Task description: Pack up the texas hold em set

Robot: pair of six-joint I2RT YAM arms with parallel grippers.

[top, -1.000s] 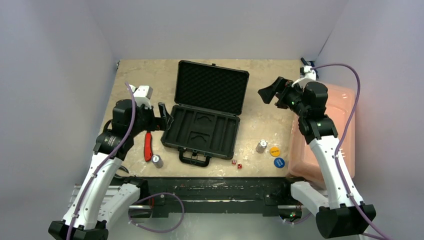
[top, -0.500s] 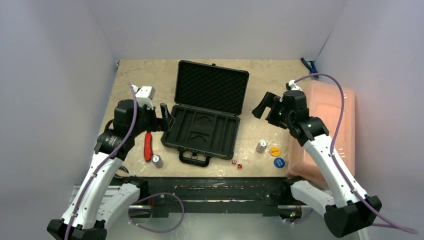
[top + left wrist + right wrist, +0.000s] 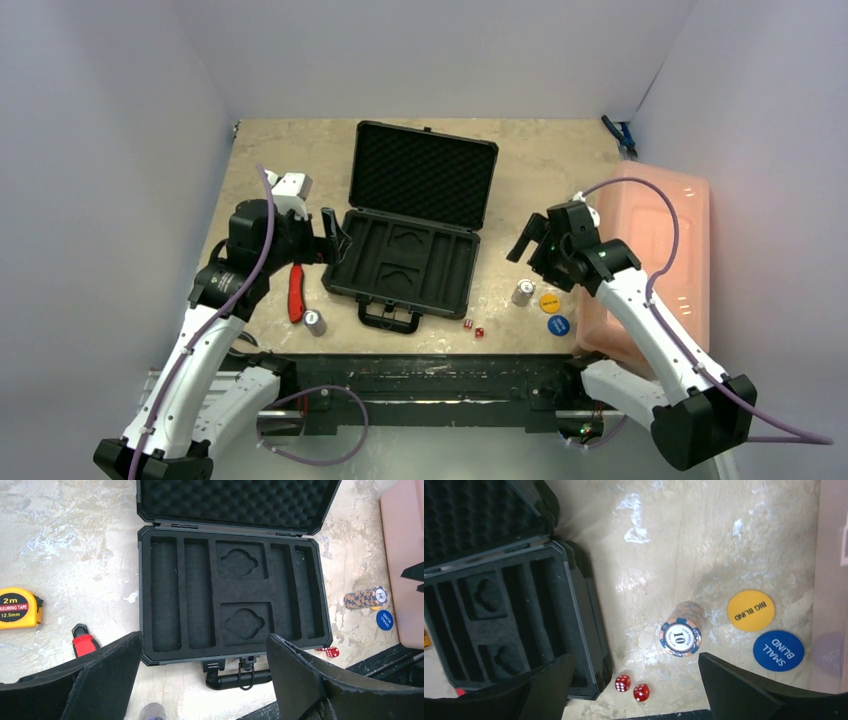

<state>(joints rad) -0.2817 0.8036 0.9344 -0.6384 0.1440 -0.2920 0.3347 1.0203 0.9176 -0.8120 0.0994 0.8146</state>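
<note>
**While the left tool [image 3: 335, 236] and right tool [image 3: 527, 243] hang wide and empty, the poker case lies open mid-worktop**

Seen from behind the arms, the black briefcase [image 3: 345, 268] sits at the middle of the worktop [image 3: 290, 160]. Its foam-lined lid [image 3: 425, 185] is thrown back toward 12 o'clock, its moulded tray [image 3: 200, 595] faces up, and its handle [image 3: 390, 320] points to 6 o'clock.

All the loose pieces lie outside the case:
- A chip stack [image 3: 681, 632] is at the case's 4 o'clock. It stands upright, with a "10" face showing.
- A yellow disc [image 3: 750, 610] marked BIG BLIND is just at the stack's 3 o'clock.
- A blue disc [image 3: 778, 650] marked SMALL BLIND is at the yellow one's 5 o'clock, close to it but apart.
- Two red dice [image 3: 622, 683] sit side by side at the case's 5 o'clock, off its near corner.
- A second chip stack [image 3: 315, 322] stands at the case's 7 o'clock, beside the red-handled knife [image 3: 296, 292].

The left tool hovers at the tray's 9 o'clock edge, jaws spread and gripping nothing. The right tool hangs over bare worktop at the case's 3 o'clock, just 12 o'clock of the first chip stack, and touches nothing.

From the left wrist, a yellow tape measure [image 3: 17, 607] shows farther out at 9 o'clock. A pink bin [image 3: 680, 220] fills the worktop's 3 o'clock edge.
</note>
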